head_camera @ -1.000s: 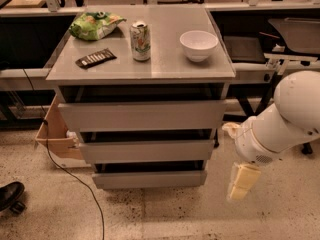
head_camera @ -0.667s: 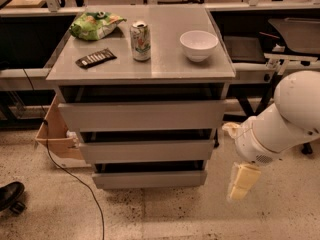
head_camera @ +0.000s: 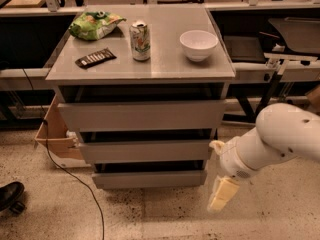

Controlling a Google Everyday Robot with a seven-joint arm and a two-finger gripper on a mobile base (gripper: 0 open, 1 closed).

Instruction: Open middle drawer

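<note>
Item: middle drawer [head_camera: 145, 151] | location: between top drawer [head_camera: 140, 115] and bottom drawer [head_camera: 150, 179], front running left-right, we judge it closed | end effector [head_camera: 222, 194]: hanging low beyond its right end, apart; drawer lies up-left | grip: we cannot tell

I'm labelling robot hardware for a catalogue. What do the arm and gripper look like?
The arm is smooth, white and bulbous, with small dark holes. The gripper, low right of the drawer unit, is pale cream and blocky. No cables show.
</note>
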